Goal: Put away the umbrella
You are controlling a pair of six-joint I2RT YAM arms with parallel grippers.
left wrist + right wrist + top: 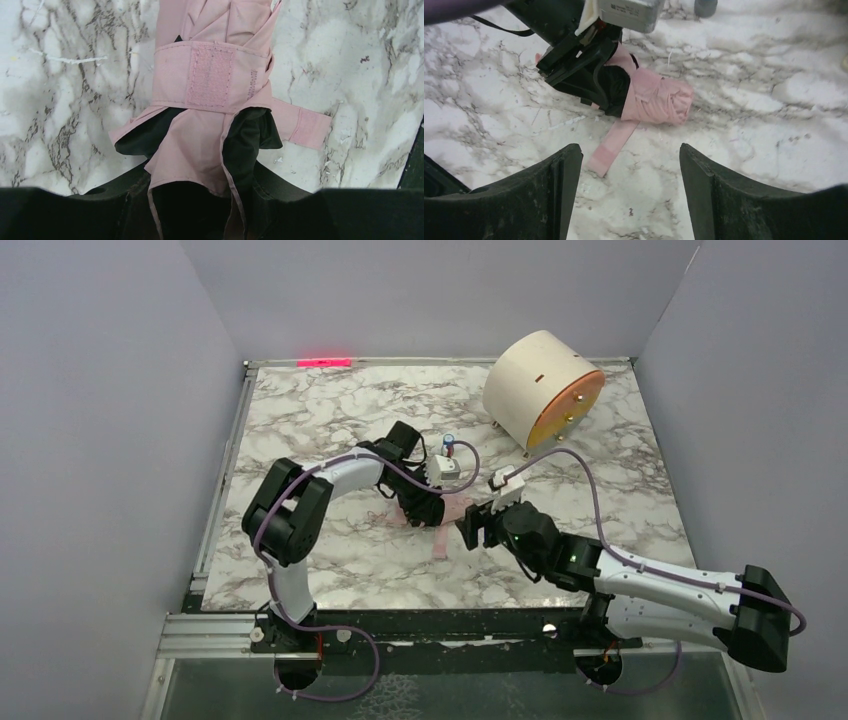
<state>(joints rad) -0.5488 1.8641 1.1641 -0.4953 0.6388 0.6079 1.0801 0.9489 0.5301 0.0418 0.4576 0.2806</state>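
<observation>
One umbrella (pixel 654 100) lay at desk (pixel 330 410) centre | left fingers (pixel 574 75) clamped on it | right fingers (pixel 524 200) stood apart, near strap (pixel 611 145)

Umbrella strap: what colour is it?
Pale pink; the umbrella strap shows best in the left wrist view.

On my left wrist view I lose the umbrella (pixel 210 75) off the frame at twelve o'clock, and its six o'clock end is buried inside the left gripper (pixel 197 197). Overhead, that gripper covers most of it.
</observation>
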